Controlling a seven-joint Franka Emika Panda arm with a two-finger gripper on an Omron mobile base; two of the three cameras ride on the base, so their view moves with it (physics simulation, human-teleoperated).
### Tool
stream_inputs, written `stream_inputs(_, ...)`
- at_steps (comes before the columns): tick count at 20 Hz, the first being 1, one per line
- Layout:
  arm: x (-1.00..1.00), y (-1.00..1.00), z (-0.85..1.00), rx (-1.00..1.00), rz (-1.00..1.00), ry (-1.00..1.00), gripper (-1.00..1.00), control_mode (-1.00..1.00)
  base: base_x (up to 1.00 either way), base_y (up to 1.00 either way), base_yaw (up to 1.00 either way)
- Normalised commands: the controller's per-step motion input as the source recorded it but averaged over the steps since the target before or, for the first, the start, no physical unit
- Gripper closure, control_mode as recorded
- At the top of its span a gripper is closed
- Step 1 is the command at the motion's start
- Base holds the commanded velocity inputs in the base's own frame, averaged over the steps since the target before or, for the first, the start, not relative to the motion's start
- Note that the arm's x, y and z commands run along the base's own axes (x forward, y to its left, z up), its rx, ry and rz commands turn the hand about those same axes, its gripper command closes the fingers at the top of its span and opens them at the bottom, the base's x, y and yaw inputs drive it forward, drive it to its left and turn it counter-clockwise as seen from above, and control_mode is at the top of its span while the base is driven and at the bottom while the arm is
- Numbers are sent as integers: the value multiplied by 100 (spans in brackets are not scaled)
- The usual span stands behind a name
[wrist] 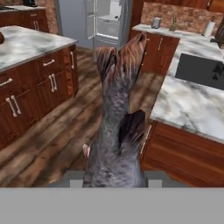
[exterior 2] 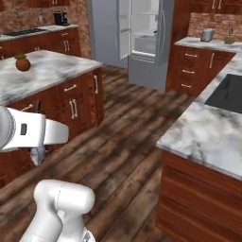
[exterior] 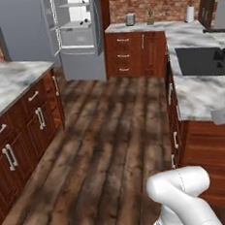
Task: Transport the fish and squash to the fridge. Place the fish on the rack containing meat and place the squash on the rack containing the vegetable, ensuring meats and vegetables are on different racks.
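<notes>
Dark wood flooring runs from my base up to the fridge (exterior: 77, 30), which stands open at the far end of the kitchen, its white interior and pale shelves showing. I take that fridge as my landmark. To its right along the back wall sits a run of red-brown cabinets with a toaster (exterior: 130, 19) on top; nearer me on that same side is the marble counter (exterior: 200, 94) with its dark sink (exterior: 202, 61). On the fridge's left, closer to me, is the island (exterior 2: 47, 71), with the round orange-brown squash (exterior 2: 22, 63) on it.

I have the fish (wrist: 117, 127) in the gripper (wrist: 114, 181). In the hand view its grey body rises from between the fingertips, the reddish-brown tail fanning up toward the fridge; the jaws are closed on its body.

My reading is that I am in the carry leg of the first item: fish picked, fridge well apart ahead. A few small dark items lie on one fridge shelf, too small to identify. Next I need to drive down the aisle between island and counter, then get near enough to tell which rack holds meat before reaching in.
</notes>
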Motion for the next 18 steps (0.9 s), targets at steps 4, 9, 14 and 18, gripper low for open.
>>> stream_inputs(4, 0, 0, 0, 0, 0, 0, 100, 100, 100, 60, -26)
stream_inputs(9, 0, 0, 0, 0, 0, 0, 100, 100, 100, 57, -24)
stream_inputs(14, 0, 0, 0, 0, 0, 0, 100, 100, 100, 66, -26)
stream_inputs(18, 0, 0, 0, 0, 0, 0, 100, 100, 100, 48, -22)
